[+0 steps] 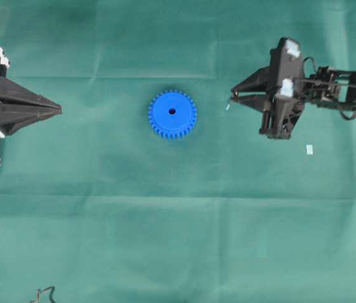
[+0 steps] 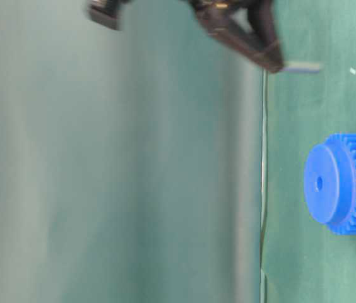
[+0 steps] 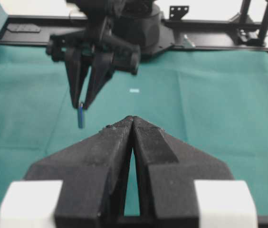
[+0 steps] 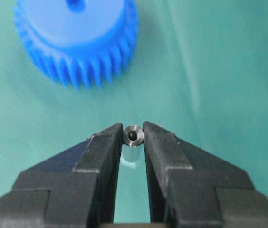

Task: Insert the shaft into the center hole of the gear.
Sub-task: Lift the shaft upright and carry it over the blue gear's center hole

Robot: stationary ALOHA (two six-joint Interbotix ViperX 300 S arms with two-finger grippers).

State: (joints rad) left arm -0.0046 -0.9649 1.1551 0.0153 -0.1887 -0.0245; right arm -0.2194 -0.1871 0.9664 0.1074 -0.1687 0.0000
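Between the right fingers (image 4: 98, 147), the shaft (image 4: 133, 136) sits pinched.

You get soft, even overhead light with only faint shadows. The table-level view is heavily blurred, smearing the right tool (image 2: 272, 60). In the right wrist view the shaft (image 4: 133, 137) glints sharply while the gear (image 4: 77, 38) looks slightly soft.
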